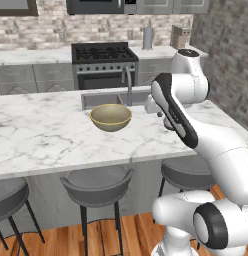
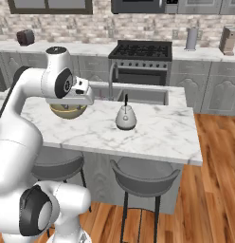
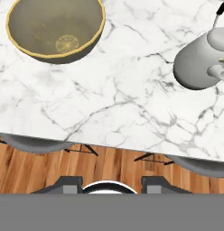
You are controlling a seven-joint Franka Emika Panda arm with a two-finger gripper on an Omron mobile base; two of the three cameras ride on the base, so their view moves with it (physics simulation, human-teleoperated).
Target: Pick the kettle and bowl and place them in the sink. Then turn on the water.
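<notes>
kettle: I see the kettle (image 2: 125, 117) upright on the marble counter (image 2: 157, 130), just in front of the sink (image 2: 138, 95) and right of the faucet (image 2: 111, 77); its black handle arches over the top.
bowl: the bowl (image 1: 111, 117) sits on the same counter, left of the kettle and near the sink's front edge.
gripper: my gripper (image 3: 105, 180) hangs above the near counter edge, pointing down; I cannot tell how far its fingers are parted, and nothing sits between them.
key relation: from the hand, the kettle lies ahead and to the right, the bowl ahead and to the left; both are well apart from the fingers.
next move: I judge a reach forward and right to the kettle's handle comes first.
</notes>
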